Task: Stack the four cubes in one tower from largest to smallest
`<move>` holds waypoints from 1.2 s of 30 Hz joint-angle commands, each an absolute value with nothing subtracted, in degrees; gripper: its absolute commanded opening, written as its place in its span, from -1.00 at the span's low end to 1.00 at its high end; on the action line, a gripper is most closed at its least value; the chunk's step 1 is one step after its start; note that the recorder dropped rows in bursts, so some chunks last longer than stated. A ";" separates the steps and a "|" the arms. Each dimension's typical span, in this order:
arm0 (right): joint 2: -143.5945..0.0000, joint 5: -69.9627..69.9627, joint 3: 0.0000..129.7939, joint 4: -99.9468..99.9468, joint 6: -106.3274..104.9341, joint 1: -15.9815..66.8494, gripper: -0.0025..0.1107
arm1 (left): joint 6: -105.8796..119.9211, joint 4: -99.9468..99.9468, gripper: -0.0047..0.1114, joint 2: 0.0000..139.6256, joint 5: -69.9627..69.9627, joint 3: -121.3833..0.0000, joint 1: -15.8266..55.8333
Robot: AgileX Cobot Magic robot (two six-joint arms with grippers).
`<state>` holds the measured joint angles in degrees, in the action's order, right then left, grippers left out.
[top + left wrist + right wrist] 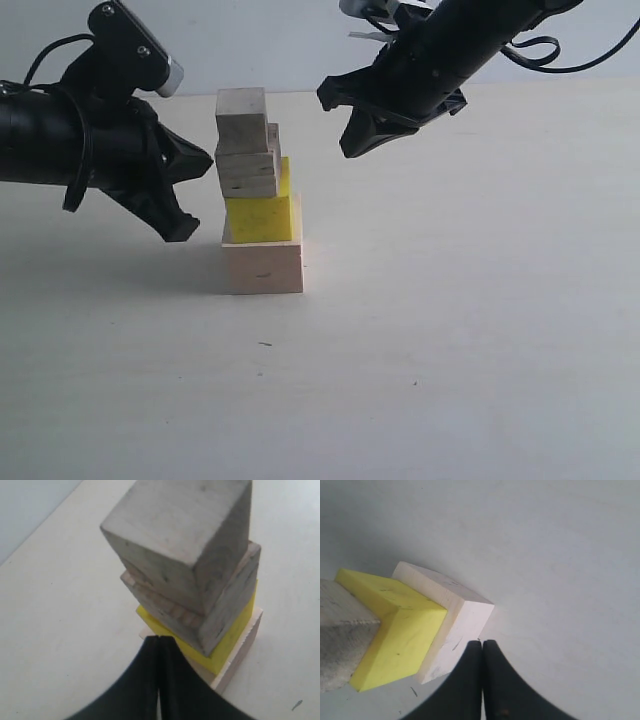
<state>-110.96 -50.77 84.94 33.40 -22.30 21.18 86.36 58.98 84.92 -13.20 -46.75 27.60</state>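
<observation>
Flanking the tower [258,200], both jaws sit pressed shut, holding nothing. Left gripper [182,228] points at the yellow cube [262,217] from just beside it and looks nearer; right gripper [352,148] hangs higher, apart. Upright on the table [450,330]: large cube [262,268], smooth pale wood; matte yellow; two grainy small cubes [247,170], twisted off-square.

The four cubes form one tower [258,205]: large pale wood cube [262,268] at the base, bright yellow cube [262,215] on it, then two small pale ones. The lower small cube [247,170] overhangs the yellow toward the exterior view's left. The top small cube [242,118] sits slightly twisted.
</observation>
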 commanded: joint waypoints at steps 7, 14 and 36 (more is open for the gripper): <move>-111.04 -50.49 84.84 34.11 -22.90 20.88 -0.96 | 86.78 59.74 -0.92 85.67 -13.61 -47.32 27.43; -111.04 -50.49 84.84 34.11 -22.90 20.88 -0.96 | 91.11 64.04 -0.92 85.71 -15.11 -47.32 27.43; -111.04 -50.49 84.84 33.98 -23.02 20.88 -0.96 | 91.49 64.38 -0.92 85.71 -15.26 -47.32 27.43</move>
<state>-110.96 -50.77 84.94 33.61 -22.40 21.18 91.37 63.61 85.61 -14.69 -47.03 27.60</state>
